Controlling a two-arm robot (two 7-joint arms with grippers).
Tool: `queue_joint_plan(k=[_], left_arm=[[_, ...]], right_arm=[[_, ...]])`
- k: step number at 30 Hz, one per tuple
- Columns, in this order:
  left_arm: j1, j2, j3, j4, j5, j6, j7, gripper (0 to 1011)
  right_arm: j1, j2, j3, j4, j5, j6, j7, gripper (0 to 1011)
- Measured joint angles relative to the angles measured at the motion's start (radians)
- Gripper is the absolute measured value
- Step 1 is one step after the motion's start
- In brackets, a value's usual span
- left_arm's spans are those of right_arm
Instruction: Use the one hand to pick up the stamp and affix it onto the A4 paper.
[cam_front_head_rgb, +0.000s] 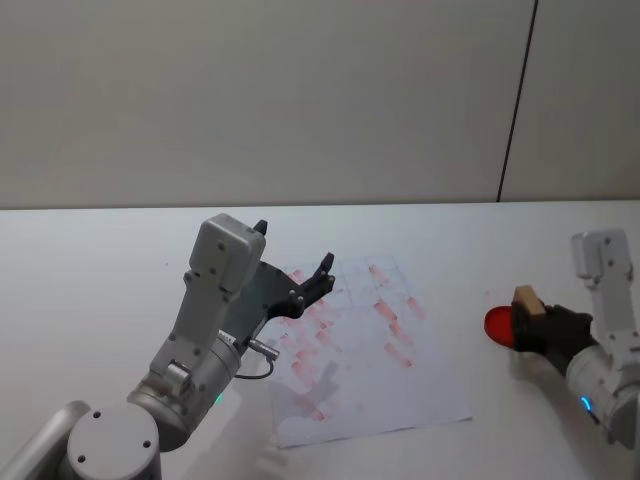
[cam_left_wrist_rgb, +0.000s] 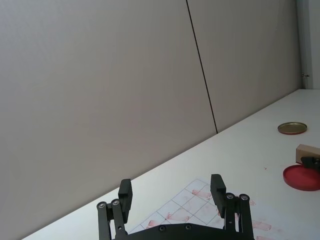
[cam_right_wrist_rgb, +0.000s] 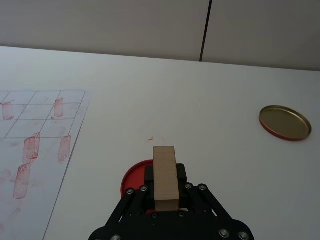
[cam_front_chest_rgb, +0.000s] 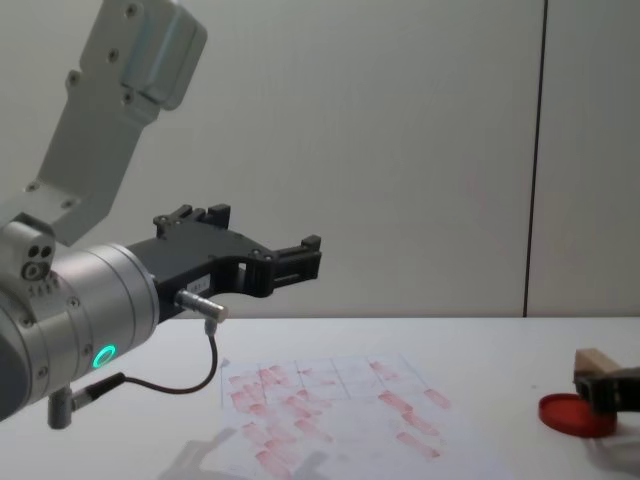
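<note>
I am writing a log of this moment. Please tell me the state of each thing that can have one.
Right hand: shut on the stamp, over the ink pad.
Stamp: held upright.
Ink pad: open, on the table.
Lid: off, lying apart.
Paper: flat, covered in red marks.
Left hand: open, raised above the paper.

A4 paper (cam_front_head_rgb: 365, 345) at table centre, ink pad (cam_front_head_rgb: 498, 325) to its right — stamp (cam_front_head_rgb: 527, 301) seemingly above pad, lid (cam_right_wrist_rgb: 285, 123) farther back.

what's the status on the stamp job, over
Right gripper shut on the stamp, over the red ink pad. Left gripper open, empty, raised above the A4 paper. Nothing between pad and paper.
</note>
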Motion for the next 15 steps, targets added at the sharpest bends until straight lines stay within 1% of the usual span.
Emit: queue_joint_plan(k=[4, 7, 8, 10, 12, 14, 15], left_arm=[[0.000, 0.000, 0.000, 0.000, 0.000, 0.000, 0.000, 993], [0.000, 0.000, 0.000, 0.000, 0.000, 0.000, 0.000, 993], [0.000, 0.000, 0.000, 0.000, 0.000, 0.000, 0.000, 993], [0.000, 0.000, 0.000, 0.000, 0.000, 0.000, 0.000, 993], [0.000, 0.000, 0.000, 0.000, 0.000, 0.000, 0.000, 993], [0.000, 0.000, 0.000, 0.000, 0.000, 0.000, 0.000, 993], [0.000, 0.000, 0.000, 0.000, 0.000, 0.000, 0.000, 993]], right_arm=[[0.011, -0.005, -0.001, 0.030, -0.003, -0.007, 0.008, 218], [0.020, -0.010, -0.003, 0.051, -0.004, -0.016, 0.017, 264], [0.024, -0.012, -0.003, 0.061, -0.005, -0.021, 0.021, 321], [0.026, -0.013, -0.004, 0.068, -0.006, -0.027, 0.026, 361], [0.028, -0.015, -0.005, 0.074, -0.006, -0.036, 0.031, 443], [0.028, -0.015, -0.005, 0.074, -0.006, -0.048, 0.036, 481], [0.028, -0.015, -0.005, 0.074, -0.006, -0.052, 0.037, 526]])
